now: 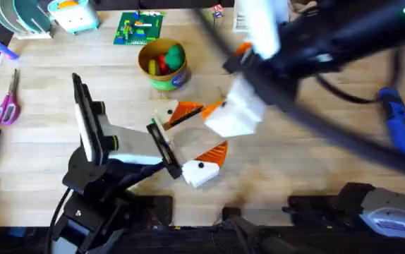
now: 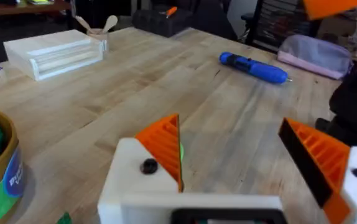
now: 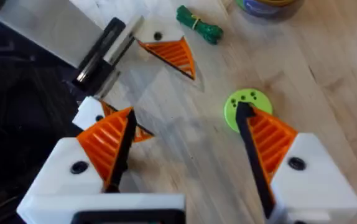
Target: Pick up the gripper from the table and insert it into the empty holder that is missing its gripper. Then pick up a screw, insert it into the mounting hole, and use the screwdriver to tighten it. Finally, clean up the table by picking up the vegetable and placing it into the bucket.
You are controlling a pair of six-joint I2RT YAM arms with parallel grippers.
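Observation:
The blue screwdriver point(image 1: 400, 121) lies at the table's right side, also in the left wrist view point(image 2: 253, 67). The yellow bucket point(image 1: 164, 65) with a green band stands at the back centre, with round red and green produce inside. The green leafy vegetable point(image 3: 198, 25) lies on the wood beside one fingertip of my left gripper point(image 1: 195, 137), which is open and holds nothing point(image 2: 241, 155). My right gripper point(image 3: 188, 146) hovers open just above the left one and shows in the overhead view as a blurred white block point(image 1: 239, 116). The orange gripper finger sits in its holder on my left gripper, with a black screw in it.
A lime-green disc point(image 3: 247, 106) with holes lies by my right gripper's fingertip. Purple scissors point(image 1: 6, 106) sit at the left edge and a green brick plate point(image 1: 139, 28) at the back. A clear plastic box point(image 2: 54, 53) and a pink pouch point(image 2: 315, 55) are farther off.

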